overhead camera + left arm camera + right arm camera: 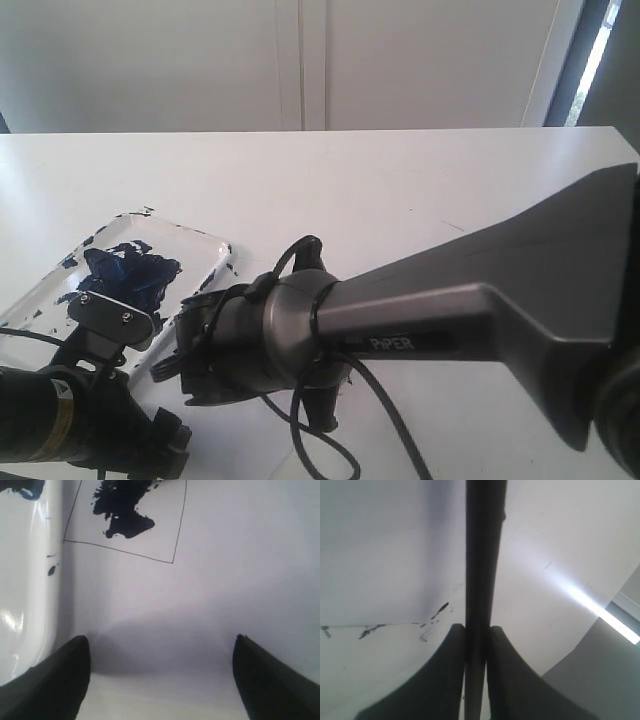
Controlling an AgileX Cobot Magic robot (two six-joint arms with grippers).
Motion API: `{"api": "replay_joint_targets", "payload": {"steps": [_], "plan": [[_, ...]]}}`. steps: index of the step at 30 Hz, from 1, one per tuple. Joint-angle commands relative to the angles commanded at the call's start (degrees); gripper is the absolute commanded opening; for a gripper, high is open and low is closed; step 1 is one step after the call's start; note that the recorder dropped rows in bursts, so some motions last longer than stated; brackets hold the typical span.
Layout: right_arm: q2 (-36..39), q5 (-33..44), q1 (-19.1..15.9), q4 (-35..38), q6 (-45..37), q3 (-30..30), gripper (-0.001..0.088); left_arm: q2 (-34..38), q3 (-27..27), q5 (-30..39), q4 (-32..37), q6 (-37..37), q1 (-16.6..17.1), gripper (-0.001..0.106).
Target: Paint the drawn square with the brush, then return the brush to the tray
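Now, your right pincer (476, 628) clamps the brush (485, 555), the left pincer (161, 639) stands apart, and a slip could smear outside the drawn square (155, 540).

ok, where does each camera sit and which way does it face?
Exterior: seemingly high behind the arms, facing across the table to a wall; shows the right arm reaching toward the tray, and the left arm.
Left wrist: on the left arm, looking down at the drawn square; shows the open left end effector.
Right wrist: on the right arm, looking along the brush clamped in the right end effector.
Shared: exterior and left wrist both see the tray.
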Motion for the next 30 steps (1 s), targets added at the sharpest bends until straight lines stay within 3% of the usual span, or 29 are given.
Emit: {"api": "replay_joint_targets", "payload": {"steps": [8, 22, 30], "plan": [[0.00, 0.04, -0.45, -0.62, 0.00, 0.00, 0.0000, 0.00, 0.00, -0.11, 0.00, 0.00, 0.00, 0.080], [-0.10, -0.52, 3.92, -0.49, 0.00, -0.08, 0.0000, 0.00, 0.00, -0.11, 0.00, 0.00, 0.00, 0.080], [-0.10, -0.01, 3.55, -3.35, -0.11, -0.08, 0.0000, 0.00, 0.00, -0.11, 0.00, 0.00, 0.00, 0.080]]}}
